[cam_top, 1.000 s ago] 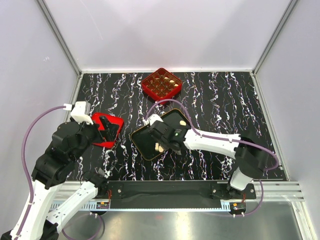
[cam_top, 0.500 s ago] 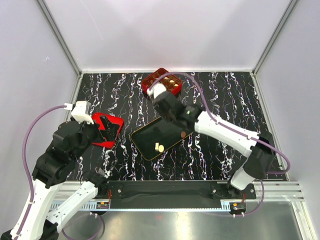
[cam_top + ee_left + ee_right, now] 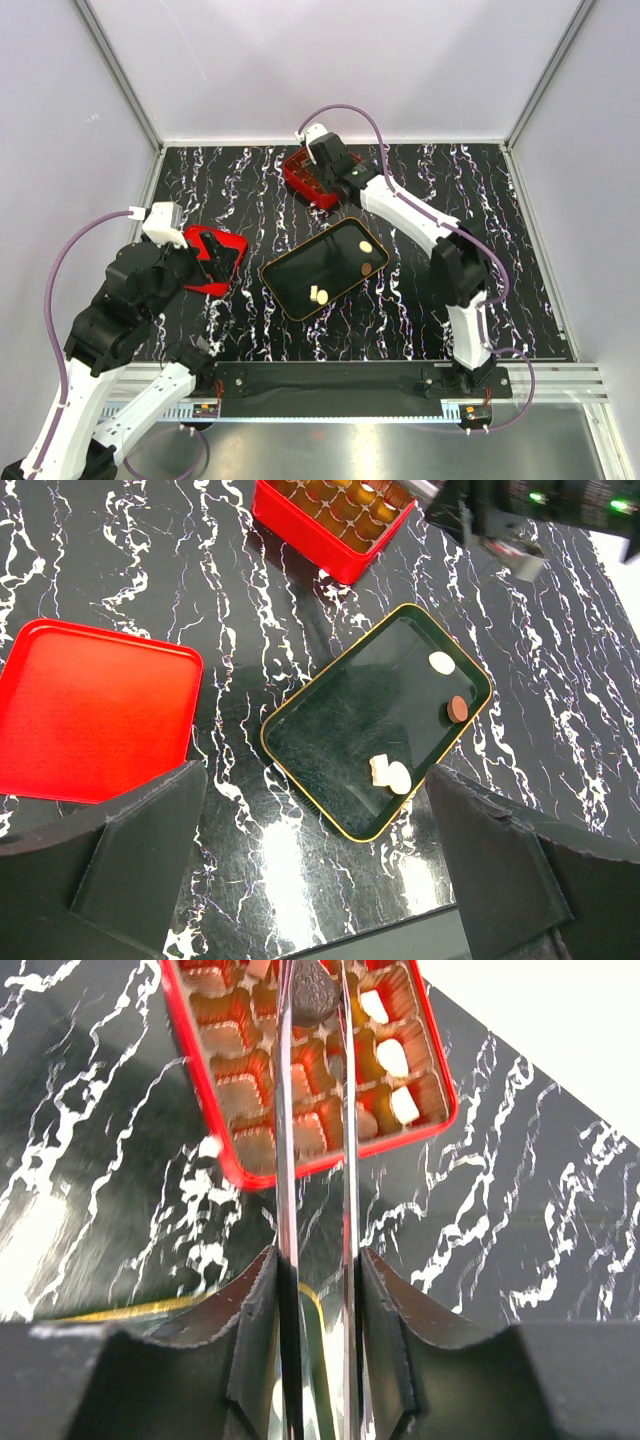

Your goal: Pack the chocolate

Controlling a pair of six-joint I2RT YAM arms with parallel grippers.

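My right gripper [image 3: 315, 988] has long thin metal fingers shut on a dark brown chocolate [image 3: 314, 996], held over the red gridded box [image 3: 250, 1165]. The box has cream pieces [image 3: 392, 1057] in some cells. In the top view this gripper [image 3: 325, 165] is at the back, over the box [image 3: 300, 178]. The black gold-rimmed tray [image 3: 290, 262] holds a cream piece [image 3: 366, 246], a brown piece [image 3: 367, 268] and two cream pieces [image 3: 317, 294]; they also show in the left wrist view [image 3: 392, 774]. My left gripper [image 3: 320, 880] is open and empty, above the table to the left of the tray.
A flat red lid [image 3: 200, 275] lies on the left, under my left gripper [image 3: 215, 255]; it also shows in the left wrist view [image 3: 95, 715]. The black marbled table is walled by white panels on three sides.
My right arm has swung from over the black tray to the back, over the red gridded box. The left arm has not moved.
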